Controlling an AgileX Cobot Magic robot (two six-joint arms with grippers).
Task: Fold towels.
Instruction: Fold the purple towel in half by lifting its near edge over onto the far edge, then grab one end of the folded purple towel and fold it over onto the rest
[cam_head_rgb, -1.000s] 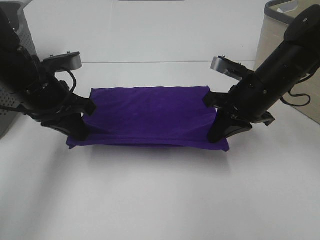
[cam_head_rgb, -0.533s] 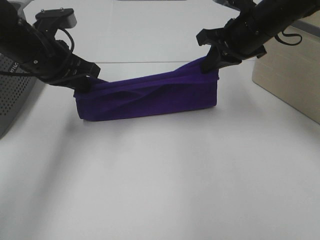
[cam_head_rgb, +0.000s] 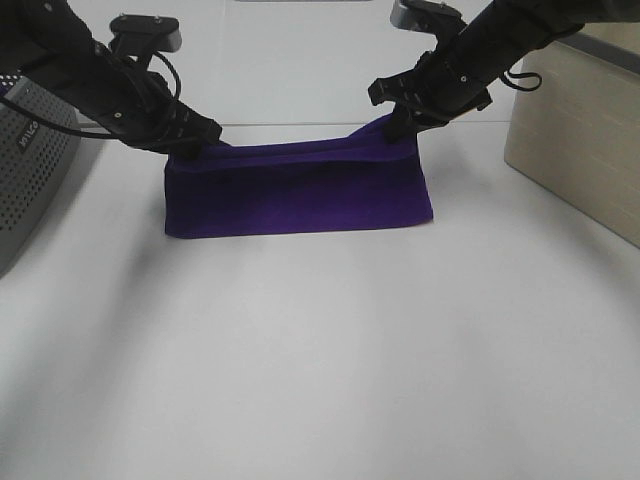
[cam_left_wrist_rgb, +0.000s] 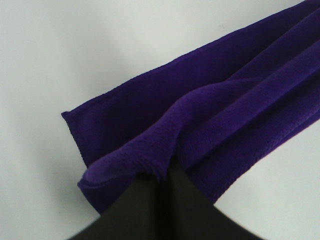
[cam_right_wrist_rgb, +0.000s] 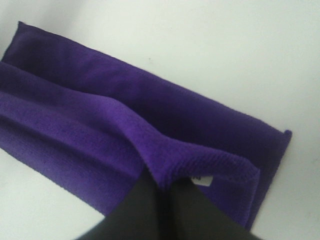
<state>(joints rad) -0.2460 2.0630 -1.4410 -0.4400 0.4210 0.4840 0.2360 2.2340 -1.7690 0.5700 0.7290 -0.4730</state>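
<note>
The deep purple towel (cam_head_rgb: 297, 190) hangs stretched between my two grippers above the white table, its lower edge resting on the surface. My left gripper (cam_head_rgb: 190, 150) is shut on the towel's upper left corner. My right gripper (cam_head_rgb: 400, 125) is shut on the upper right corner. In the left wrist view the black fingers (cam_left_wrist_rgb: 165, 210) pinch bunched purple cloth (cam_left_wrist_rgb: 210, 115). In the right wrist view the fingers (cam_right_wrist_rgb: 165, 210) pinch the folded cloth (cam_right_wrist_rgb: 100, 120) beside a small white tag (cam_right_wrist_rgb: 202, 179).
A grey perforated box (cam_head_rgb: 30, 170) stands at the left edge. A beige bin (cam_head_rgb: 585, 130) stands at the right. The white table (cam_head_rgb: 320, 360) stretches in front of the towel.
Both grippers have lifted the towel's near edge up and carried it toward the back. The towel went from lying flat to hanging doubled between them.
</note>
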